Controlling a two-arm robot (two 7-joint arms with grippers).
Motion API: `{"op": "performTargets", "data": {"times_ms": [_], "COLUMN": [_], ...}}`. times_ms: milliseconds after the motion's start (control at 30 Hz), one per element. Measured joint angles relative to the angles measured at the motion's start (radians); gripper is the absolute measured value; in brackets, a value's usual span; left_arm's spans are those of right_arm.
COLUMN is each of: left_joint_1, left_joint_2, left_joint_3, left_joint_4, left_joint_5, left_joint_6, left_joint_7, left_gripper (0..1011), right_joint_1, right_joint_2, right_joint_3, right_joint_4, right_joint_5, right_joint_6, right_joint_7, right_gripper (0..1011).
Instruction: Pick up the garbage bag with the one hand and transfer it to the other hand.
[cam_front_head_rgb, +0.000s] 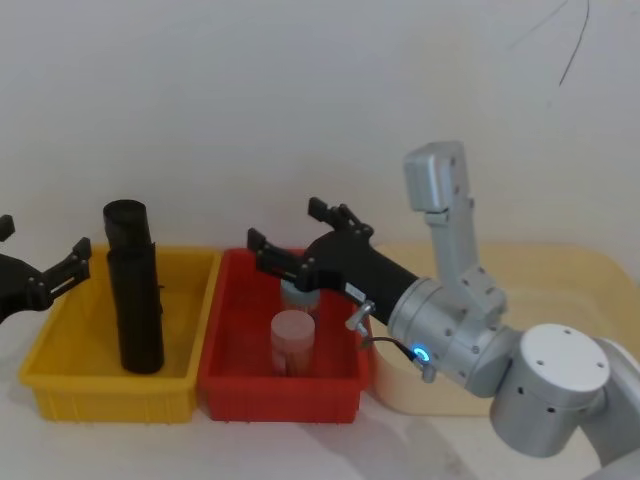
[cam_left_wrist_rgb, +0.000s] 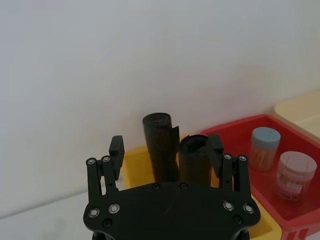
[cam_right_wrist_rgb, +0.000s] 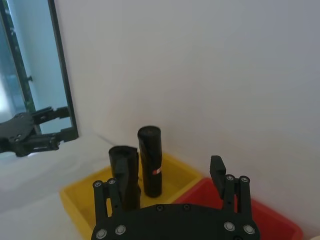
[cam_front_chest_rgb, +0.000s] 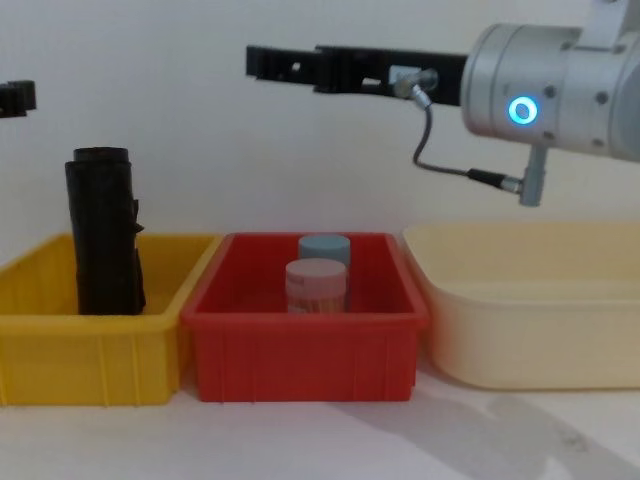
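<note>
Garbage bag (cam_front_head_rgb: 140, 312) upright in yellow bin (cam_front_head_rgb: 110, 392), left claw (cam_front_head_rgb: 42, 240) and right claw (cam_front_head_rgb: 287, 224) wide open, empty

1. The right arm (cam_front_head_rgb: 470, 330) was silver-grey, with rounded joints and a glowing blue ring (cam_front_chest_rgb: 521, 110).
2. A thin grey cable (cam_front_chest_rgb: 440, 165) ran along its wrist.
3. The right gripper (cam_front_head_rgb: 285, 225) and left gripper (cam_left_wrist_rgb: 166, 145) were black, slim-fingered, with silver screws (cam_left_wrist_rgb: 114, 208).

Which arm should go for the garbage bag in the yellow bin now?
Left. The left gripper hangs open right beside the yellow bin, facing the garbage bag standing in it. The right gripper, also open, is over the red bin, farther from the bag.
</note>
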Motion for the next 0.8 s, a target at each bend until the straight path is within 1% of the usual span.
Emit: {"op": "performTargets", "data": {"times_ms": [133,167,267,300,333,367,500,733,800], "left_joint_1": [-0.029,-0.045,-0.065,-0.080,-0.084,-0.097,-0.125,-0.168,-0.173], "left_joint_2": [-0.002,-0.005,-0.011,-0.015,-0.016,-0.020,-0.028,-0.042,-0.043], "left_joint_3": [0.013,0.021,0.033,0.042,0.044,0.052,0.070,0.098,0.102], "left_joint_4": [0.055,0.081,0.117,0.144,0.150,0.174,0.225,0.306,0.315], "left_joint_5": [-0.011,-0.015,-0.020,-0.025,-0.026,-0.030,-0.038,-0.052,-0.053], "left_joint_6": [-0.028,-0.039,-0.055,-0.066,-0.071,-0.080,-0.097,-0.118,-0.119], "left_joint_7": [-0.047,-0.065,-0.090,-0.107,-0.115,-0.127,-0.156,-0.196,-0.199], "left_gripper": [1001,1001,1001,1002,1001,1002,1001,1001,1001], "right_joint_1": [0.018,0.024,0.031,0.034,0.036,0.037,0.045,0.053,0.055], "right_joint_2": [-0.004,-0.004,-0.005,-0.005,-0.005,-0.005,-0.004,-0.003,-0.002], "right_joint_3": [-0.018,-0.024,-0.031,-0.035,-0.038,-0.040,-0.051,-0.060,-0.062], "right_joint_4": [0.025,0.033,0.044,0.051,0.054,0.057,0.071,0.084,0.089], "right_joint_5": [-0.006,-0.009,-0.011,-0.013,-0.014,-0.015,-0.019,-0.023,-0.024], "right_joint_6": [0.016,0.022,0.031,0.037,0.040,0.044,0.062,0.083,0.090], "right_joint_7": [0.001,0.001,0.001,0.001,0.001,0.002,0.002,0.004,0.005], "right_gripper": [1002,1002,1001,1002,1002,1002,1001,1002,1002]}}
